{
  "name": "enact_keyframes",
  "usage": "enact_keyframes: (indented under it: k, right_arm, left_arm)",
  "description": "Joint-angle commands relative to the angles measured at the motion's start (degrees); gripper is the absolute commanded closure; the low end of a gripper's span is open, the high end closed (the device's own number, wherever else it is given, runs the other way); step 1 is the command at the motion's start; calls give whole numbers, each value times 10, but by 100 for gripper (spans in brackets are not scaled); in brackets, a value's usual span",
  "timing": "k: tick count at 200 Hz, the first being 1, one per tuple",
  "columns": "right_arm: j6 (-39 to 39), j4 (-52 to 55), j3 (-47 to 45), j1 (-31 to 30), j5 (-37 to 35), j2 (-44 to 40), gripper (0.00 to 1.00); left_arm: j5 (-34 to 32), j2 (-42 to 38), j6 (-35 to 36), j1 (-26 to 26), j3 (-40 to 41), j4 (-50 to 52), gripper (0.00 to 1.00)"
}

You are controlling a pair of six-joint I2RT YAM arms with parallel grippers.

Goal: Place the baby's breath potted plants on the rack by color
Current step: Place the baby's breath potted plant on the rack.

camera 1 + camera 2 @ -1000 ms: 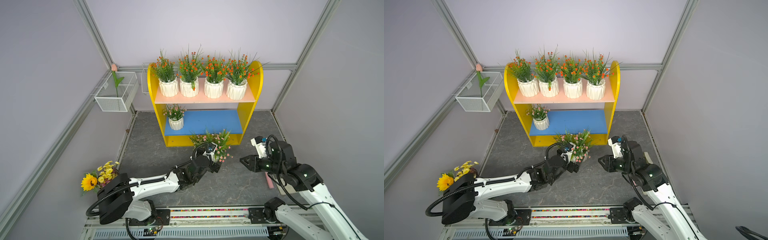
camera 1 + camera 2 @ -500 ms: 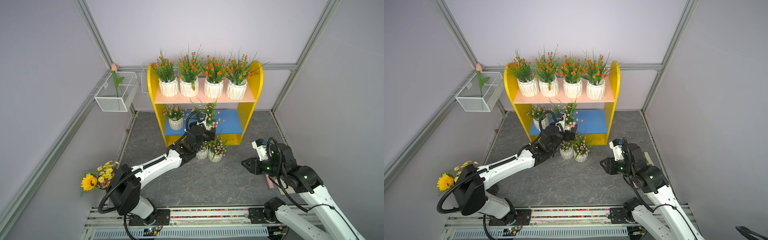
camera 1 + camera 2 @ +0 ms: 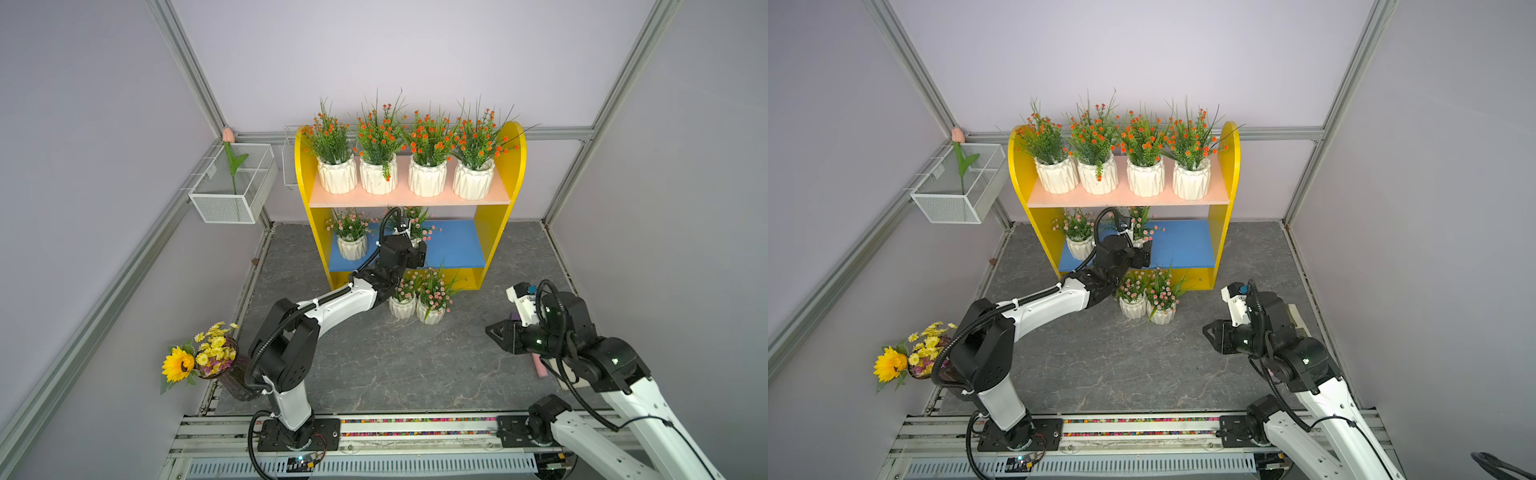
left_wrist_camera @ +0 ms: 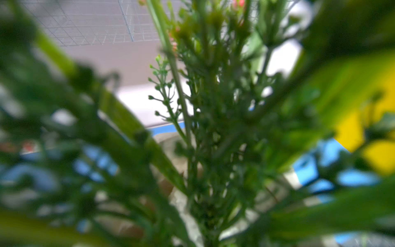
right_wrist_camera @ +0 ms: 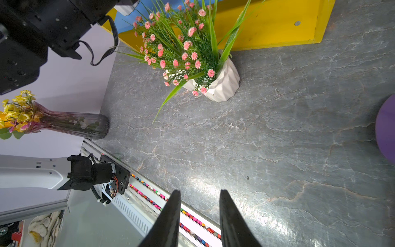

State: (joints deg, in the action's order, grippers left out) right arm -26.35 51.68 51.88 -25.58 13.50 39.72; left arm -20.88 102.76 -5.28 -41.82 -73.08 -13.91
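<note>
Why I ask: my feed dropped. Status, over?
Left gripper holds pink plant over blue board. Right gripper open, empty. Two pink plants wait on floor. Nothing blocking.

Legible markings: none. No text, label, brand, number or sign can be read on the rack [image 3: 513, 166], the baby's breath potted plants [image 3: 427, 183], the wire mesh basket [image 3: 226, 208], the glass vase [image 5: 72, 124] or the robot arms [image 3: 340, 305]. Small fittings at the arm bases are too fine to make out.
</note>
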Motion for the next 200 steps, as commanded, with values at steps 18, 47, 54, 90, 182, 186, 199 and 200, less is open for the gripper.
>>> enact_keyframes:
  k: [18, 47, 54, 90, 182, 186, 199, 200]
  right_arm:
    - [-12, 3, -12, 2, 0, -17, 66]
    - [-15, 1, -34, 2, -2, -19, 66]
    - [-15, 0, -36, 2, -1, -20, 66]
    - [-16, -11, -41, 2, 4, -13, 66]
    - [-19, -28, -56, 3, 14, -7, 65]
    - [-18, -28, -56, 3, 14, -6, 65]
    - [-17, -31, -56, 2, 14, -3, 65]
    - [-17, -31, -56, 2, 14, -3, 65]
  left_arm:
    - [-28, 35, -1, 27, -54, -67, 60]
    - [-41, 58, -3, 44, -66, -72, 60]
    - [-40, 61, -5, 47, -67, -74, 60]
    - [-42, 75, -14, 57, -72, -74, 59]
    - [-34, 125, -35, 84, -107, -63, 53]
    - [-34, 127, -35, 85, -110, -61, 53]
    - [-32, 133, -36, 88, -118, -56, 52]
    - [-32, 134, -36, 88, -119, -55, 51]
